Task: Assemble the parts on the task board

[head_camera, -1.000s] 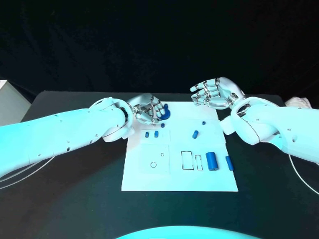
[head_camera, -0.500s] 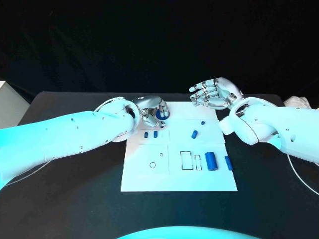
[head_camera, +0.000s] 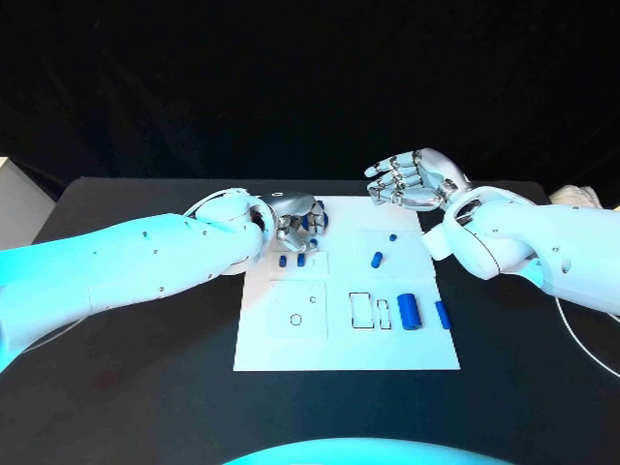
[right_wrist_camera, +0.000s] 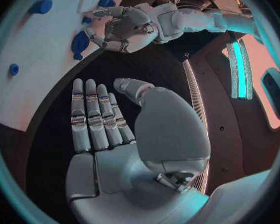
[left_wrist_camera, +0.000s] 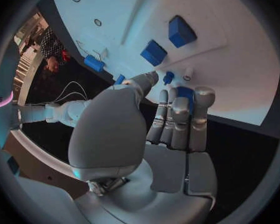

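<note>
Smooth white arms (head_camera: 142,262) end in silver hands (segmented metallic fingers (right_wrist_camera: 90,114)).

White task board (head_camera: 350,349) lies flat; blue parts (head_camera: 411,312) scattered on it.

Open near half of task board (head_camera: 345,349); left hand (head_camera: 294,219) over far-left corner.
</note>
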{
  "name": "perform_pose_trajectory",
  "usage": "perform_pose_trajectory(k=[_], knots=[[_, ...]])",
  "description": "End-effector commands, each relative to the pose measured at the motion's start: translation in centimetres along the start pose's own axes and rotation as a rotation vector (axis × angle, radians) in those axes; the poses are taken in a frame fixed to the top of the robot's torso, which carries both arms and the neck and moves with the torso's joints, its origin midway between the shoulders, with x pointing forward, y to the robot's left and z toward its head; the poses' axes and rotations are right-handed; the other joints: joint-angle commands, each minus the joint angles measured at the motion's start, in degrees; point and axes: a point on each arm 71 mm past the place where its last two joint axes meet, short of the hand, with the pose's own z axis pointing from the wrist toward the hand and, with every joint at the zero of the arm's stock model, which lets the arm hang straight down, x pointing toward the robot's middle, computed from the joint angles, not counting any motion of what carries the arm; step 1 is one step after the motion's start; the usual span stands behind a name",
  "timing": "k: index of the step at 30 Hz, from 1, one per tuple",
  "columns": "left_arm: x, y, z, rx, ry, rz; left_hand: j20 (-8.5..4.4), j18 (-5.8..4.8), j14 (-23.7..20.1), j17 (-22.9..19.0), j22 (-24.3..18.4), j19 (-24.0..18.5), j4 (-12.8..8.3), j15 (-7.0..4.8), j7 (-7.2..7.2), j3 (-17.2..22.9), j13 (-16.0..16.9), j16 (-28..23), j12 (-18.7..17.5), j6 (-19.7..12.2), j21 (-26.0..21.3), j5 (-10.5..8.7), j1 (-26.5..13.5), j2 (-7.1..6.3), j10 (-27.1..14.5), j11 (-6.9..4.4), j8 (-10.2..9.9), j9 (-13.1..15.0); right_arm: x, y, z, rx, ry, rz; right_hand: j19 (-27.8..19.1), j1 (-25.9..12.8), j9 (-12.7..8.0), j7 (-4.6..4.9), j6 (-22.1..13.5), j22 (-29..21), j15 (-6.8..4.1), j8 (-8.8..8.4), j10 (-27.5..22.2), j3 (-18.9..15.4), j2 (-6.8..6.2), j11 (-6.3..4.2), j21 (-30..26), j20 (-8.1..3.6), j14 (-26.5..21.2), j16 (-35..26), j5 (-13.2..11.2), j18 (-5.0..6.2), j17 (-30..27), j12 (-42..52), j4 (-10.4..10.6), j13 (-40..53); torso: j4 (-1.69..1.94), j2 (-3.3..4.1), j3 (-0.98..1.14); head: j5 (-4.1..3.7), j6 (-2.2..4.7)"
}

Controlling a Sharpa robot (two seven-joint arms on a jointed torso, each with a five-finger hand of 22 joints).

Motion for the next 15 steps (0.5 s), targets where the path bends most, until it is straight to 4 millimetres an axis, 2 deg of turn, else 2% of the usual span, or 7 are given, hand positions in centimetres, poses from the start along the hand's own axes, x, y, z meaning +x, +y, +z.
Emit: perform_pose_trajectory(k=[1, 15], knots=[[0.42, -0.12, 0.14, -0.009, 0.064, 0.029, 0.00, -0.51, 0.4, 0.4, 0.8, 0.6, -0.3, -0.06, -0.11, 0.4, -0.1, 0.6, 0.4, 0.6, 0.9, 0.11, -0.2, 0.16, 0.8, -0.19, -0.4, -0.3, 0.16, 0.12, -0.01, -0.012, 0.015, 0.000, 0.1, 0.3, -0.1, 2.26, -0.2, -0.1, -0.04, -0.28, -0.1, 0.0, 0.48, -0.03, 0.1, 0.20, -0.1, -0.1, 0.3, 0.68, -0.1, -0.4, -0.4, 0.0, 0.05, 0.01, -0.04, -0.06, -0.03], [0.36, -0.04, 0.59, -0.028, 0.070, 0.037, -0.21, -0.78, 1.2, 1.0, 2.4, 1.4, -0.7, -0.18, -0.08, 1.9, -0.5, 2.0, 0.4, 2.1, 2.6, 0.10, 0.2, 1.00, 1.4, -0.33, -1.0, -0.9, 0.24, 0.19, -0.01, -0.014, 0.017, 0.001, 0.1, 0.3, -0.1, 2.26, -0.2, -0.1, -0.04, -0.28, -0.1, 0.0, 0.48, -0.03, 0.1, 0.20, -0.1, -0.1, 0.3, 0.68, -0.1, -0.4, -0.4, 0.0, -0.01, 0.02, -0.04, -0.23, -0.18]])
